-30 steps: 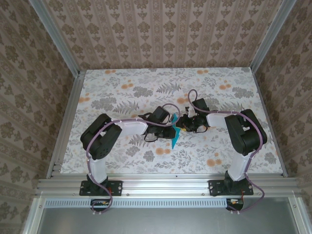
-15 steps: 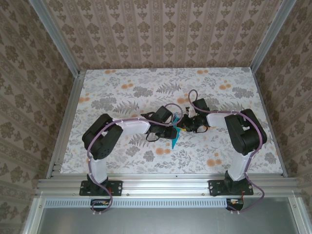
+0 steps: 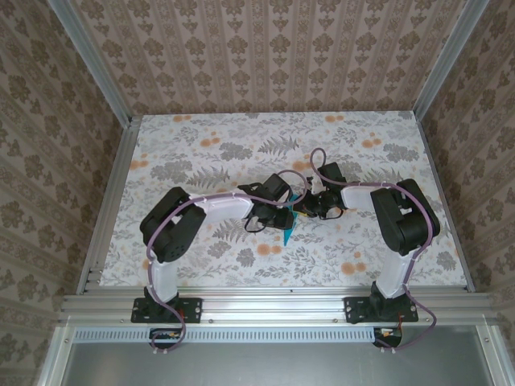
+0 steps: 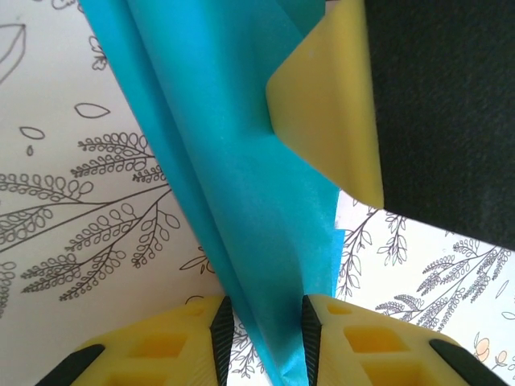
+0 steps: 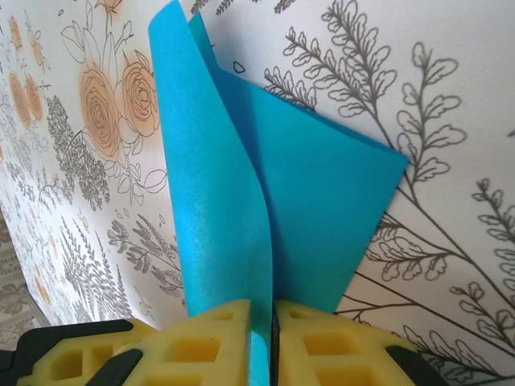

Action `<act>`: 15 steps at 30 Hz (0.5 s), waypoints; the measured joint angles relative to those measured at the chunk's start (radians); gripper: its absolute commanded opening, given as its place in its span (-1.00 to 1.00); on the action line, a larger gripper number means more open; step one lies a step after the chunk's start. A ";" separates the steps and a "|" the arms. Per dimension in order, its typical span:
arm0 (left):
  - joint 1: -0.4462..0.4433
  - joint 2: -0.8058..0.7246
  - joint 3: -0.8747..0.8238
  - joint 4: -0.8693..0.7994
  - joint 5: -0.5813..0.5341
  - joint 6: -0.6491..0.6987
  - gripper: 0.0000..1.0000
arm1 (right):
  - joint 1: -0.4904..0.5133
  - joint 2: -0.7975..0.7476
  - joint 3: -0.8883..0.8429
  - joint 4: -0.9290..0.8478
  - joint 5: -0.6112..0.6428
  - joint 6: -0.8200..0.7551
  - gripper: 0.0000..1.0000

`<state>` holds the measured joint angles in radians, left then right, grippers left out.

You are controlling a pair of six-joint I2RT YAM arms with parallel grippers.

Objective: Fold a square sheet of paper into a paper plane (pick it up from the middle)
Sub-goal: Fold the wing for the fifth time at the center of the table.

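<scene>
Your thin, bright teal-blue square sheet of paper (image 3: pixel 288 232) is off the flat, folded into a narrow, pointed shape and held between the two arms near the middle of the floral-printed white table (image 3: pixel 201 153). Its lower tip points toward the near edge. Your right gripper (image 5: pixel 264 338) is clamped on the paper: in the right wrist view its yellow fingers (image 5: pixel 201 342) are almost together, with the sheet pinched on edge in the slit between them. From there one layer curls up and to the left in a tall rounded flap, and a flatter layer spreads out to the right, ending in a sharp corner above the leaf pattern. Your left gripper (image 4: pixel 264 330) has its jaws part open around the same sheet. In the left wrist view the loose blue layers fill only part of the gap, and white table shows between the left dark pad and the paper. In that same view, one yellow finger of the right gripper lies against the paper at the upper right. From the top camera both wrists meet just beside each other over the paper.
</scene>
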<state>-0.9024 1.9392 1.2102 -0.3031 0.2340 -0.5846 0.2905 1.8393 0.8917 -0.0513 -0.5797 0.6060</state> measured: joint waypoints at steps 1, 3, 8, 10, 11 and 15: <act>-0.002 0.002 0.005 -0.006 -0.005 0.003 -0.31 | 0.000 0.001 0.002 -0.002 0.003 -0.001 -0.72; -0.005 0.003 0.009 -0.012 -0.010 0.003 -0.30 | 0.000 0.003 0.005 -0.009 0.006 -0.002 -0.74; -0.007 0.002 0.019 -0.031 -0.024 0.003 -0.23 | 0.000 0.008 0.013 -0.022 0.010 -0.005 -0.75; -0.007 -0.005 0.019 -0.042 -0.034 0.002 -0.19 | 0.000 0.009 0.017 -0.027 0.011 -0.005 -0.76; -0.006 -0.011 0.018 -0.046 -0.037 0.002 -0.19 | 0.000 0.010 0.019 -0.027 0.014 -0.007 -0.76; -0.004 -0.070 -0.004 -0.037 -0.040 -0.017 -0.22 | 0.000 0.015 0.027 -0.027 0.020 -0.008 -0.76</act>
<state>-0.9066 1.8690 1.2064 -0.3397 0.1944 -0.6014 0.2905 1.8545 0.9192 -0.0784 -0.5598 0.5976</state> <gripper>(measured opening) 0.398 0.121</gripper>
